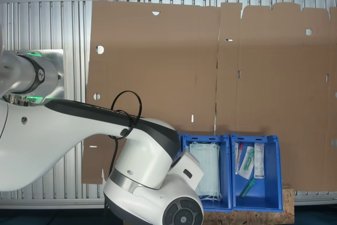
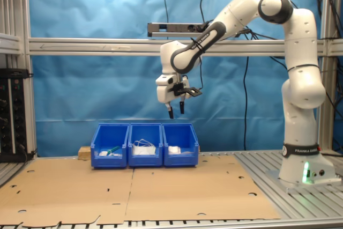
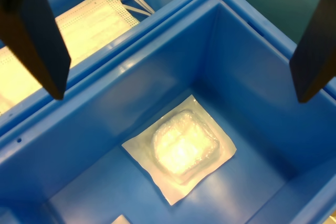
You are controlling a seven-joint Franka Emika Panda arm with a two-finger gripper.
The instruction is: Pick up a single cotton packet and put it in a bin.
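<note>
Gripper (image 2: 176, 112) hanging wide open and empty above the blue plastic rectangular bin (image 3: 247, 72).

In the wrist view the two dark fingers (image 3: 34, 30) stand far apart with nothing between them; below the gap, on the bin's floor, lies the small flat white sealed cotton packet (image 3: 181, 148). Beyond one finger sits a neighbouring blue bin of pale-green face masks (image 3: 79, 19). In the second exterior view the gripper hovers well above the bin (image 2: 180, 156), on the brown cardboard sheet (image 2: 161, 191).

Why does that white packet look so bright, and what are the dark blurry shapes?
In the wrist view, the cotton packet is overexposed by glare, washing out its print; the dark shapes are the gripper's fingers, too close to focus. The second exterior view is evenly lit.
</note>
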